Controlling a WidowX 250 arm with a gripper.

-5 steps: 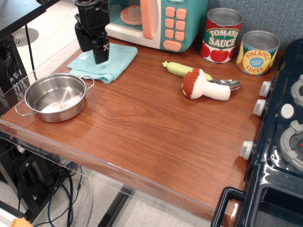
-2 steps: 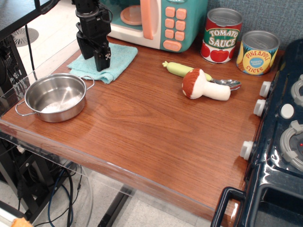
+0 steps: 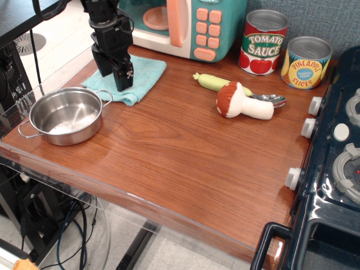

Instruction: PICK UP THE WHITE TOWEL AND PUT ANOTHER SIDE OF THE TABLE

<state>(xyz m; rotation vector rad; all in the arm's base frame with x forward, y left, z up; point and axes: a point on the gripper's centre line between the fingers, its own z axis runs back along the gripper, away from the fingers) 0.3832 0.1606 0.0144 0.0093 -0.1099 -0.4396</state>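
1. My black gripper point(image 3: 116, 77) stands upright at the far left of the glossy reddish-brown wooden table point(image 3: 185, 163), its fingertips down on the folded light aqua terry towel point(image 3: 138, 76).
2. From this angle I cannot tell how far apart my fingers are, or whether any cloth is pinched between them.
3. The towel lies flat on the tabletop, just in front of the teal and peach toy microwave point(image 3: 188, 25), with its near corner beside the handle of the round steel pot point(image 3: 66, 115).
4. The pot sits at the left edge, close to the towel.
5. Well to the right lie a plush mushroom with a brown cap point(image 3: 242, 101), a pale green toy vegetable point(image 3: 216, 82) and a metal spoon point(image 3: 273, 99), bunched together.
6. Behind them stand a tomato sauce can point(image 3: 264, 42) and a pineapple slices can point(image 3: 306, 62).
7. The dark blue toy stove point(image 3: 332, 169) fills the right side.
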